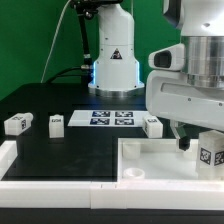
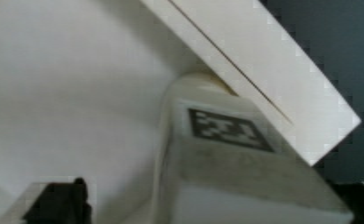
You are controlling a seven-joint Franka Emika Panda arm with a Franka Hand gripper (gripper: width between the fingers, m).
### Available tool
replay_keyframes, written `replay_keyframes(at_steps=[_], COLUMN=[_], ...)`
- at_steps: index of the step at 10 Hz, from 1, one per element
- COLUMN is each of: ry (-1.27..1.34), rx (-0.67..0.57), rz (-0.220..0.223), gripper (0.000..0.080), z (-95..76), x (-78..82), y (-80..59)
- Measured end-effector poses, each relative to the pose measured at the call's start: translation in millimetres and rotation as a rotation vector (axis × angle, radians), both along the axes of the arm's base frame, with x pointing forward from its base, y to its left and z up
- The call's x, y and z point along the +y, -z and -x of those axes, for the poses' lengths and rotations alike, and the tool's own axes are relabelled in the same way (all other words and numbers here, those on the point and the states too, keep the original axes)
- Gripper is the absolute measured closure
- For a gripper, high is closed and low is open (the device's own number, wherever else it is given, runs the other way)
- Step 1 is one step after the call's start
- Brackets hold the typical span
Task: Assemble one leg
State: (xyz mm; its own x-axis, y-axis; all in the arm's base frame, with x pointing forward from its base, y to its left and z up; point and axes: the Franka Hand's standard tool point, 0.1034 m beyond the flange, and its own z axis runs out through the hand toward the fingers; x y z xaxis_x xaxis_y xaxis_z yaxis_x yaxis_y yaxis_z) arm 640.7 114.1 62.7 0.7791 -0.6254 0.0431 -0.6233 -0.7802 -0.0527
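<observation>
The large white tray-like part (image 1: 150,165) lies at the front right of the black table. One leg (image 1: 210,152), a white chunky post with a square tag, stands on the tray near the exterior view's right edge. My gripper (image 1: 200,148) is down over it. In the wrist view the leg (image 2: 232,175) lies between my fingers, with its tag facing the camera and the tray's rim (image 2: 250,70) beside it. One finger (image 2: 58,200) stands clearly apart from the leg. The other sits close at its far side. The gripper is open around the leg.
Three more legs stand on the table: two at the exterior view's left (image 1: 18,124) (image 1: 56,122) and one behind the tray (image 1: 153,125). The marker board (image 1: 112,119) lies at the back middle, in front of the robot base (image 1: 112,65).
</observation>
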Motion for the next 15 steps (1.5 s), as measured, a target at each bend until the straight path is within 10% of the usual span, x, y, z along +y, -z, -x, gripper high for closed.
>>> replay_keyframes(at_steps=[15], ry=[-0.838], rx=[-0.006], rz=[0.085], gripper=[0.0150], z=[0.7], x=[12.3], y=[-4.0])
